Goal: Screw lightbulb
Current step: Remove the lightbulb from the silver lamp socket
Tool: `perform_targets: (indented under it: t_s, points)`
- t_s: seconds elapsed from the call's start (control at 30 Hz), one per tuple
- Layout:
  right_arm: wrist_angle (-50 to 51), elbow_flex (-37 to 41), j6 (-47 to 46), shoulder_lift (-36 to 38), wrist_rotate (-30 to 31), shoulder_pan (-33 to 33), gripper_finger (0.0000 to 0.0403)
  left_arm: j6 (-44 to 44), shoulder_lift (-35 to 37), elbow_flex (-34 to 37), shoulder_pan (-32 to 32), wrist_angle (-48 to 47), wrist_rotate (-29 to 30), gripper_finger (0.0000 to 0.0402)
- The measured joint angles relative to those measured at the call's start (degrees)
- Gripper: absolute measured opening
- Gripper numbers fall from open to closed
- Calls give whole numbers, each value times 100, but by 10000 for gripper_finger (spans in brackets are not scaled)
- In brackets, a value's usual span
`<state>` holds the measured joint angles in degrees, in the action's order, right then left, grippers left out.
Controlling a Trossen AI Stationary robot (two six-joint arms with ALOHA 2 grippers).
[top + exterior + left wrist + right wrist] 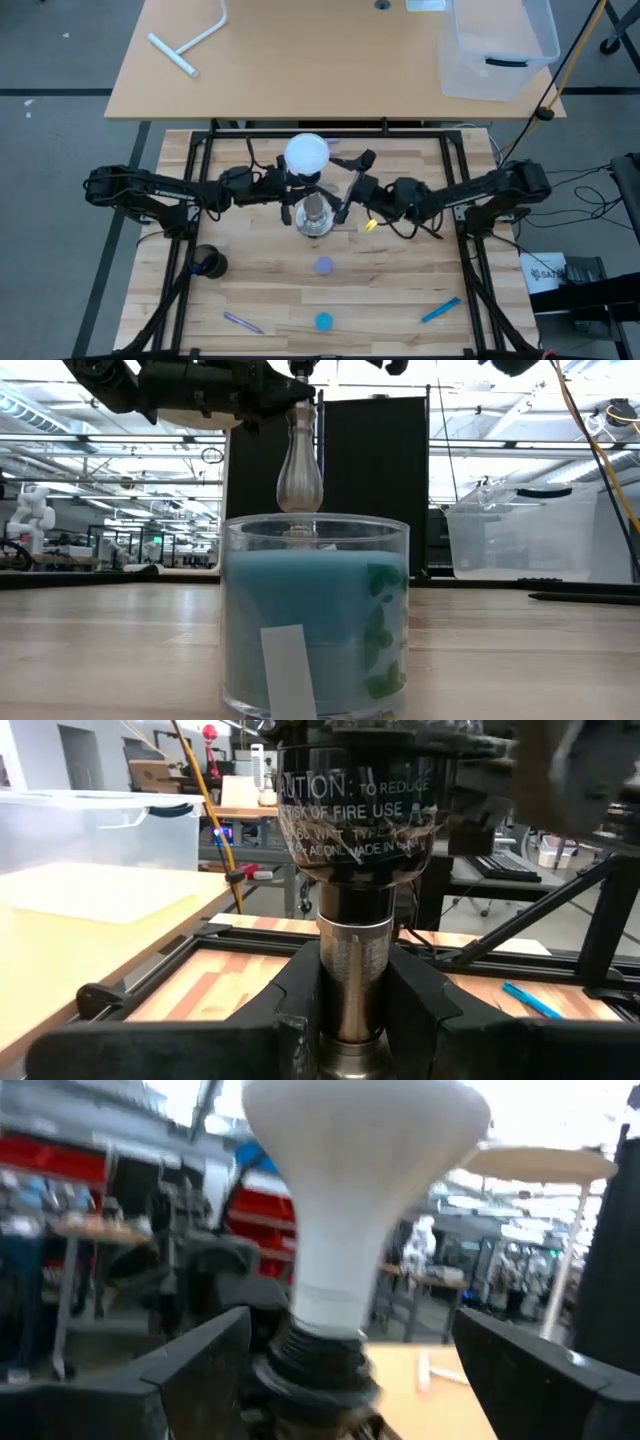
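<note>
One lightbulb [355, 1200] upright, base down in socket stand [352, 970] | left hand [350, 1010] clamps stand | right hand [350, 1370] open.

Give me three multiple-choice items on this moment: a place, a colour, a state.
1. The bulb is: A atop the stand; B lying on the table; C in the bin.
2. The candle is: A red; B blue; C yellow.
3. The right gripper is: A shut on the bulb; B out of view; C open.
Answers: A, its neck meets the stand's top, and the left gripper clamps the stand; B, its wax shows blue; C, its fingers stand clear on either side of the bulb's neck.
</note>
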<state>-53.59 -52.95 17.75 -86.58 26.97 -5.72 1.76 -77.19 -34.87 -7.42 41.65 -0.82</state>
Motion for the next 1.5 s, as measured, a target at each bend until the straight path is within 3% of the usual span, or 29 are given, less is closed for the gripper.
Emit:
perform_targets:
  t_s: [0.23,0.4,0.57,0.8,0.9,1.2,1.5]
  points:
    - [-1639,-67,361,-716,20,-65,338,-1,0,0,-2,-3,50,76]
    - [-1402,-630,624,-1033,34,-107,338,-4,0,0,-2,-4,77,76]
    - [-1087,-1240,814,-1308,455,-95,338,35,4,1,-11,-7,222,76]
    - [-996,-1529,891,-1369,718,-23,334,36,-3,-6,-7,-15,195,76]
    - [-837,-1595,892,-1346,764,5,309,28,-4,-4,-7,-22,177,76]
    - [-540,-1663,768,-1340,832,5,168,9,0,-4,-7,-20,151,76]
    - [464,-1663,518,-967,655,107,165,2,-4,-7,-11,-37,85,76]
